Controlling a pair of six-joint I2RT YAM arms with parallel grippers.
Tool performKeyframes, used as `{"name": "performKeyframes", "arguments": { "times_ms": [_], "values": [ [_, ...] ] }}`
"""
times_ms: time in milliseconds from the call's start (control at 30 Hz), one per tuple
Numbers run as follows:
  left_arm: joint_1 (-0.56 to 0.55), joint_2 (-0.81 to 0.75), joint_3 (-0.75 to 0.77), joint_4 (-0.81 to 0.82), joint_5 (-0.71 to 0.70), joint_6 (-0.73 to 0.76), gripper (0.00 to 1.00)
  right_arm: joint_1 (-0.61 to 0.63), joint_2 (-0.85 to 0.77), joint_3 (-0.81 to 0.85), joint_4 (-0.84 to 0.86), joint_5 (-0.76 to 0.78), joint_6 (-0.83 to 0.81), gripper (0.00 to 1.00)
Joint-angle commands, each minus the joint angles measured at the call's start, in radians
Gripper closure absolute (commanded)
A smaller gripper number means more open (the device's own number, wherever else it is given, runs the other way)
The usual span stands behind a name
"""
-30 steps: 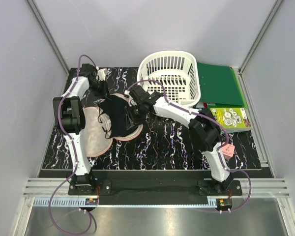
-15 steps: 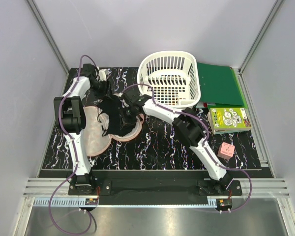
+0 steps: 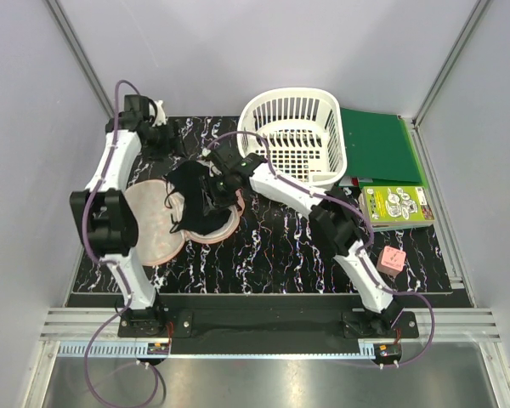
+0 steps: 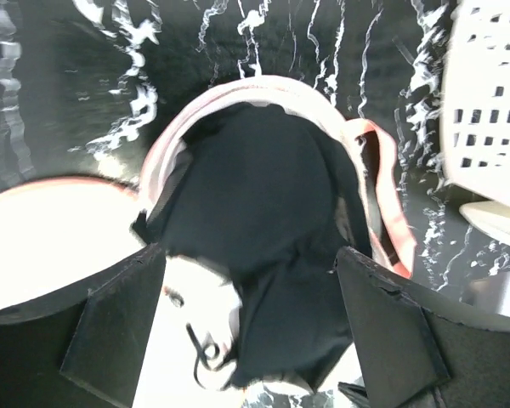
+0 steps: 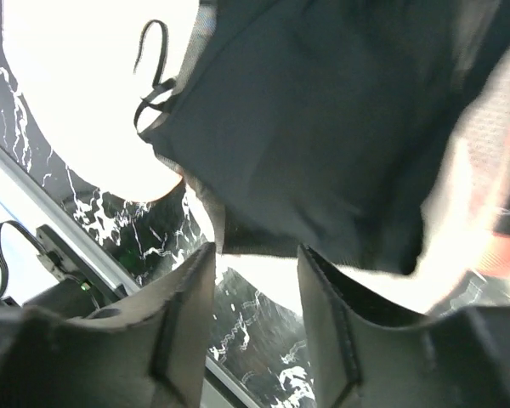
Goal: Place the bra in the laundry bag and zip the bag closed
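Top external | black marbled table (image 3: 280, 246), grey walls (image 3: 263, 51) | left jaws wide, right jaws narrowly apart

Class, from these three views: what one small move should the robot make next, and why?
Probably the right hand, open just above the bra, should nudge the loose edge and strap inward. The bra lies on one half of the unzipped laundry bag, its strap trailing onto the other half; the left hand stands open, clear of it.

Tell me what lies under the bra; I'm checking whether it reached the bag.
The bra lies on the opened laundry bag, whose pale lining and pink rim show around it. Whatever sits directly beneath the fabric is covered.
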Motion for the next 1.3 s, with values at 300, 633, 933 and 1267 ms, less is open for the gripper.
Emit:
{"name": "performKeyframes", "arguments": {
  "times_ms": [300,633,933,1267],
  "values": [
    [-0.071,-0.23,-0.399,0.099,0.07,-0.174,0.49,-0.057,-0.102,0.019,-0.049,0.151,-0.158,0.55],
    [-0.125,-0.251,-0.618,0.225,0.067,-0.228,0.59,-0.051,0.005,0.031,-0.041,0.171,-0.192,0.76],
    [-0.058,-0.473,-0.712,0.194,0.023,-0.302,0.42,-0.028,0.073,0.004,-0.019,0.267,-0.149,0.78],
    [0.292,-0.688,-0.885,0.142,-0.204,-0.483,0.16,-0.023,-0.048,0.097,-0.124,0.203,-0.109,0.58]
  ]
}}
